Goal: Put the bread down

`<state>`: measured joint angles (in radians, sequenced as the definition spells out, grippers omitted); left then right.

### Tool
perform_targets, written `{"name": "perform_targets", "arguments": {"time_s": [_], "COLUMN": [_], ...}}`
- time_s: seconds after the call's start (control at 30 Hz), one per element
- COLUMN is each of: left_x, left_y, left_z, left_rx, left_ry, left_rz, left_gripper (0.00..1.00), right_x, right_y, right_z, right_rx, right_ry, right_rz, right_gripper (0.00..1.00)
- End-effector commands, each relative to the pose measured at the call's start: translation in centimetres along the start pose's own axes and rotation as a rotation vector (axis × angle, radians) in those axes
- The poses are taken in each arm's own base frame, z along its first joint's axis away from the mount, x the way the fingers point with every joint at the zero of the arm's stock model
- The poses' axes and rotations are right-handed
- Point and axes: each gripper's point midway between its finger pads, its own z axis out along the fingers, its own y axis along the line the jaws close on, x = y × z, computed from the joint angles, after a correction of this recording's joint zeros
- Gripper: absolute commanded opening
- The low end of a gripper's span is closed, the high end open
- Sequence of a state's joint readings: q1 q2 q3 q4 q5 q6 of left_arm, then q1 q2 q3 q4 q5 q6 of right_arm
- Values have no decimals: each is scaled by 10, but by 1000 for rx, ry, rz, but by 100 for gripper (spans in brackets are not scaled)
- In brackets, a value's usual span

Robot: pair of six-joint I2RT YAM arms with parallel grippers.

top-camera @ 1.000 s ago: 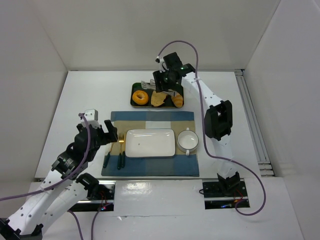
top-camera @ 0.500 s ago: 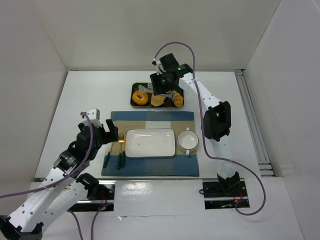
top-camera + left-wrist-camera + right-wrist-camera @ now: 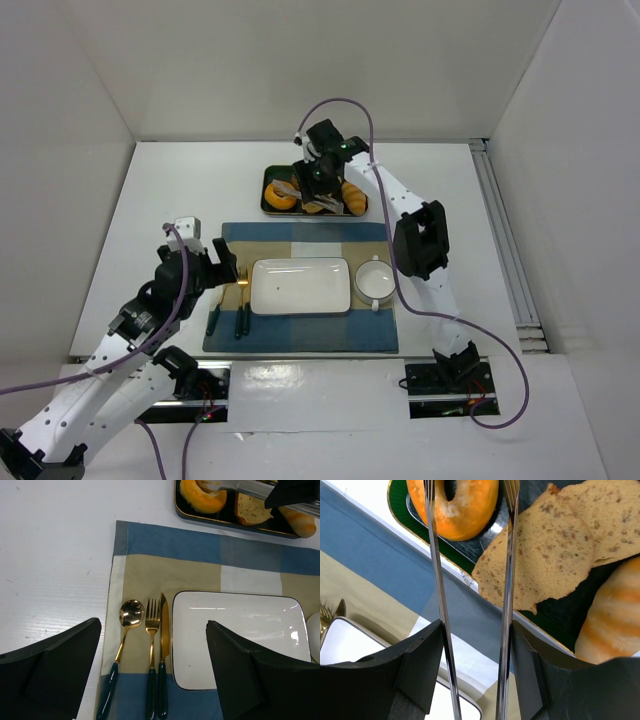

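At the left, find the left gripper above the near-left part of the placemat, its fingers spread wide with nothing between them. Directly below it on the placemat, note the spoon, the fork and the knife, lying side by side with their dark handles toward the arms. Just to the right of the knife is the white rectangular plate, and to the right of the plate is the small white bowl, also on the placemat. Beyond the far edge of the placemat, locate the dark green tray on the white table. The bread, an orange-glazed ring, lies at the left end of this tray; the flat brown slice is beside it in the middle and the golden roll is at the right end. The right gripper is over the tray, its fingers pressing on the outer sides of a pair of metal tongs. The tong tips stand apart: one crosses over the bread left of its hole, the other sits at the bread's right edge. You cannot tell whether the tips touch the bread.
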<state>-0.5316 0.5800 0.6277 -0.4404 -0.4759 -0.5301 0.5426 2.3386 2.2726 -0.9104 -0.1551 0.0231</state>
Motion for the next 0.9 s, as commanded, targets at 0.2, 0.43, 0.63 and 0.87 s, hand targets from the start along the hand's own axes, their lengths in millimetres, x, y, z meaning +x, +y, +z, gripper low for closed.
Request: {"name": "perform_targets", "arguments": {"time_s": [0.2,0.43,0.63,0.87], "left_x": [-5,-5,-6,-6], "left_y": [2,2,1,1], "left_z": [3,3,5,5], "left_rx": [-12,-12,-12,-13], "left_ry": [-34,-34,-34,-34], "left_rz": [-14,-5,-5,4], "left_gripper": [100,100,100,100], "right_x": [-13,-16,-26,-57], "right_y": [14,9,3,8], "right_z": [-10,-13,-26,-72], "right_rx": [39,44,95,163], "right_ry": [-32,-42,-86,-247], "right_rz": [-61,-55,-36,-10], "right_gripper": [61,33,4,0]}}
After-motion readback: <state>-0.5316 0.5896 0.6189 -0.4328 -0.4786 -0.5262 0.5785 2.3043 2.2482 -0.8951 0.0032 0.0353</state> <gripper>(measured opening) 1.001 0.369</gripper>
